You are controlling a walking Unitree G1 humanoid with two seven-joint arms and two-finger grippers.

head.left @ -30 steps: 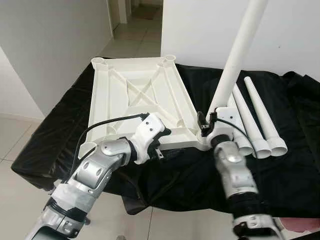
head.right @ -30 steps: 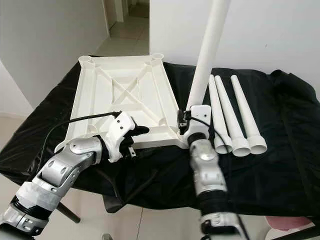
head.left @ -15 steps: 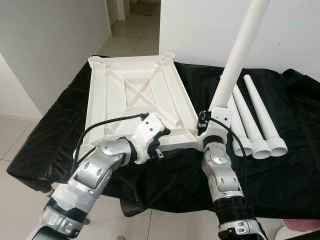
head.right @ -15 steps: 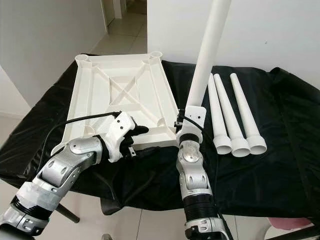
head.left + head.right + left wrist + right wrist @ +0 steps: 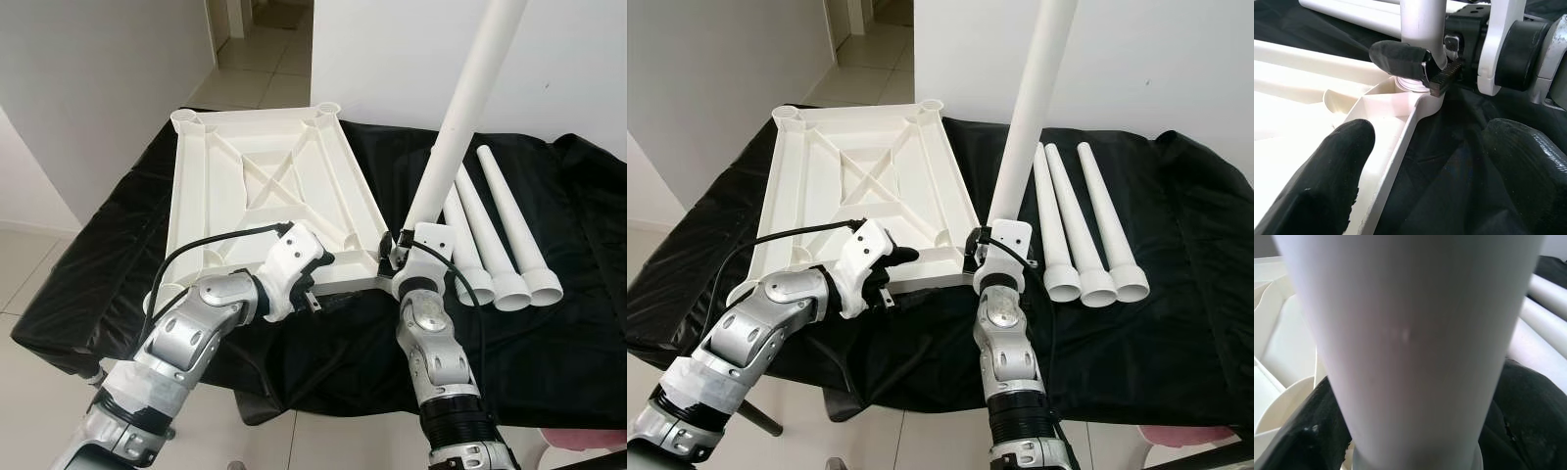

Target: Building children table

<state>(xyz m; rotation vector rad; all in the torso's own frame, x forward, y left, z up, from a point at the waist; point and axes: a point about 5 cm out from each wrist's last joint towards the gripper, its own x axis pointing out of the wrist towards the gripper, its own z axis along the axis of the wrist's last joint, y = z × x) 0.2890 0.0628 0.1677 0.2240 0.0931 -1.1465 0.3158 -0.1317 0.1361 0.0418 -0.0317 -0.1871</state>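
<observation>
A white plastic tabletop lies upside down on a black cloth. My right gripper is open around the base of a long white leg, which stands tilted in the tabletop's near right corner socket. The right wrist view looks up the same leg. At the tabletop's near edge, my left gripper is open. One of its fingers is over the tabletop and the other is over the cloth, with the rim between them.
Three loose white legs lie side by side on the cloth to the right of the tabletop. The black cloth hangs over the table's front edge. A white wall stands behind, and a doorway opens at the far left.
My right forearm has swung in to the left under its gripper, which is open around the leg at the corner socket. The left arm has stayed put.
</observation>
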